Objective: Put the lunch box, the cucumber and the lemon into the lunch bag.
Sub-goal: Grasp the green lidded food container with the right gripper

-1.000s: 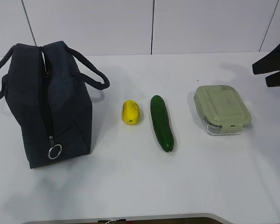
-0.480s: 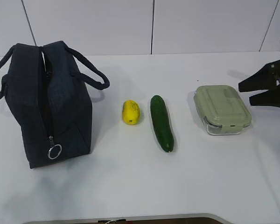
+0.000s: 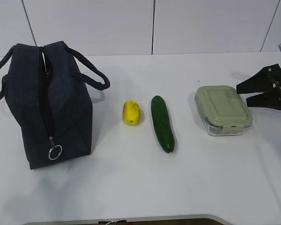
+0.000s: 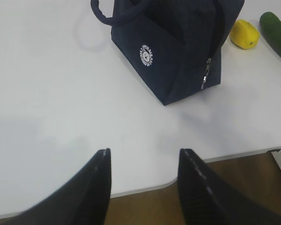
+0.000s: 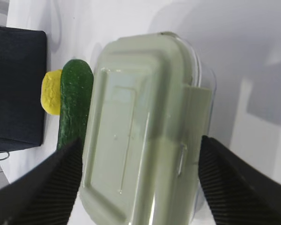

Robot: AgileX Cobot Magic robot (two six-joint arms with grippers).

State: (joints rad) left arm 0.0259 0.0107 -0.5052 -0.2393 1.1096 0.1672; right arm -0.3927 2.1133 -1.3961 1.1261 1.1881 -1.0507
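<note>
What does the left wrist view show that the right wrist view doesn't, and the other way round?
Only the left wrist view: the bag's white logo, a handle and the open left gripper above the table edge. Only the right wrist view: the lunch box between the open right gripper's fingers. Both show the bag, lemon and cucumber.

The bag (image 3: pixel 56 103) is matt navy cloth with a shiny metal ring pull (image 3: pixel 55 152). The cucumber (image 3: pixel 162 123) looks glossy and finely pebbled. The box (image 3: pixel 223 110) is clear glass under a smooth matt lid. The table (image 3: pixel 131 183) is smooth white.
</note>
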